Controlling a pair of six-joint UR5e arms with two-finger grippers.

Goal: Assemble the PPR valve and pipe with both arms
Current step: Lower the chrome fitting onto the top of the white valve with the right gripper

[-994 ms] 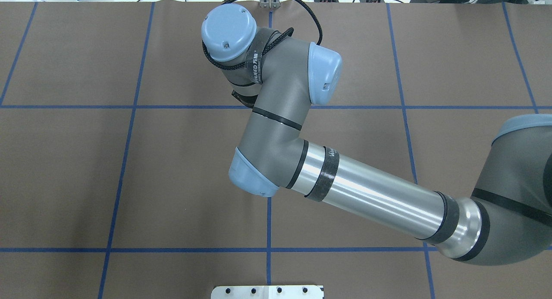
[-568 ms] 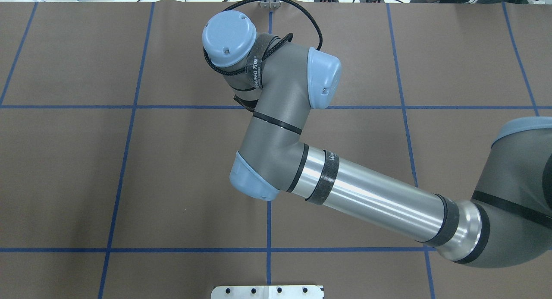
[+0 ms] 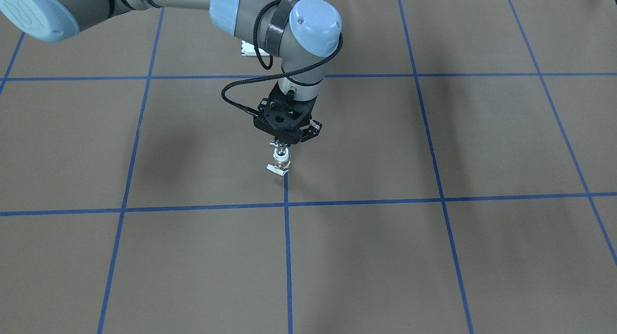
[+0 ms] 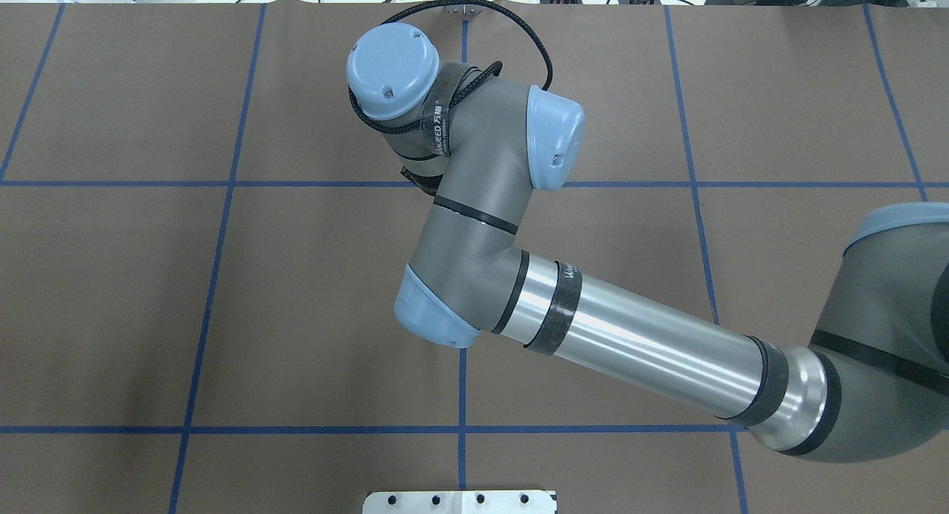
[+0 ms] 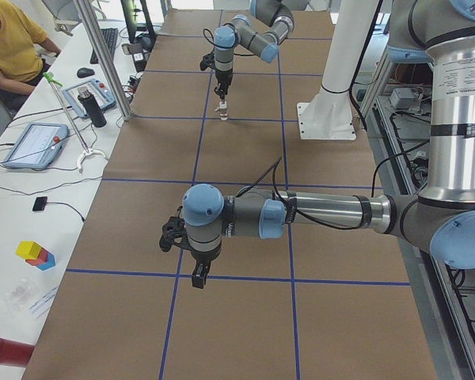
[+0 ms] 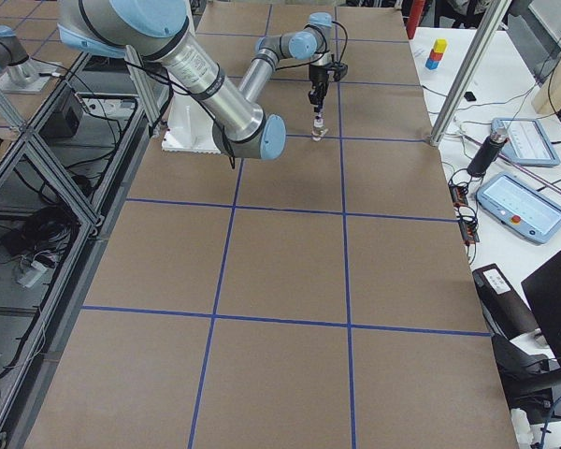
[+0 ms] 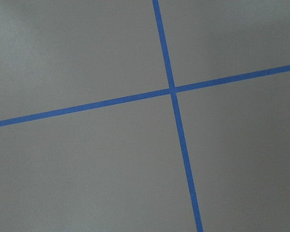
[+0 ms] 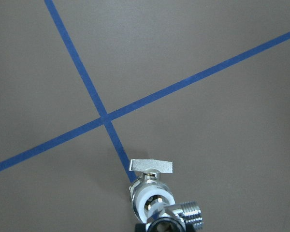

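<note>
Valve (image 3: 281, 158) clamped in right gripper (image 3: 285, 143) (left gripper (image 5: 198, 277): open or closed, cannot tell).

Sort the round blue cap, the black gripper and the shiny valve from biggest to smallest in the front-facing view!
1. The round blue cap and the right gripper look about alike. The cap sits higher, nearer the camera, so I won't rank one over the other.
2. The valve is clearly smallest, clamped in that gripper.

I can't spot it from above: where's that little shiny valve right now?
In the front-facing view, near its centre, the valve hangs in the right gripper, low over a blue tape line and close to a crossing.
</note>
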